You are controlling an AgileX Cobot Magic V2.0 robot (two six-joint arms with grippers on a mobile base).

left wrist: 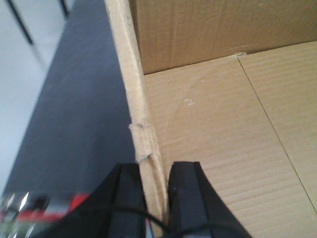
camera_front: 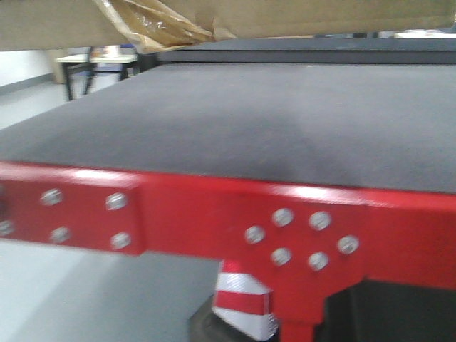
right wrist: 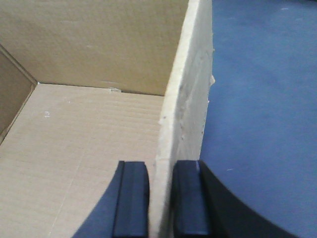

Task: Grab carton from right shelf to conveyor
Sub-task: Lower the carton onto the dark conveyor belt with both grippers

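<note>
We are looking across the wide, flat, dark grey textured conveyor belt (camera_front: 249, 121), and its red painted metal front edge (camera_front: 214, 214) is running right across the front view, studded with silver bolts (camera_front: 283, 217). From that edge to the far side, the belt surface is lying bare and open.

The large plain brown corrugated cardboard carton (camera_front: 285, 18) is hanging in at the top of the view, over the belt's far part. Wrinkled brown tape (camera_front: 153, 25) is peeling at its lower seam. The frame is cutting off most of the box, but we can tell that its underside is not touching the belt.

The left gripper (left wrist: 156, 171) is clamping the carton's left wall, with one black finger (left wrist: 130, 198) outside and the other inside. Just past the fingertips the wall's top edge is creased and crumpled, and dark belt is showing right beside it. The right gripper (right wrist: 159, 166) is pinching the opposite wall the same way, and open belt is spreading wide on its outer side.

Under the red edge, a red-and-white striped piece (camera_front: 246, 299) is peeking out, partly hidden and blurred. At the far left, a dark-legged table (camera_front: 78, 68) is too soft to read.
</note>
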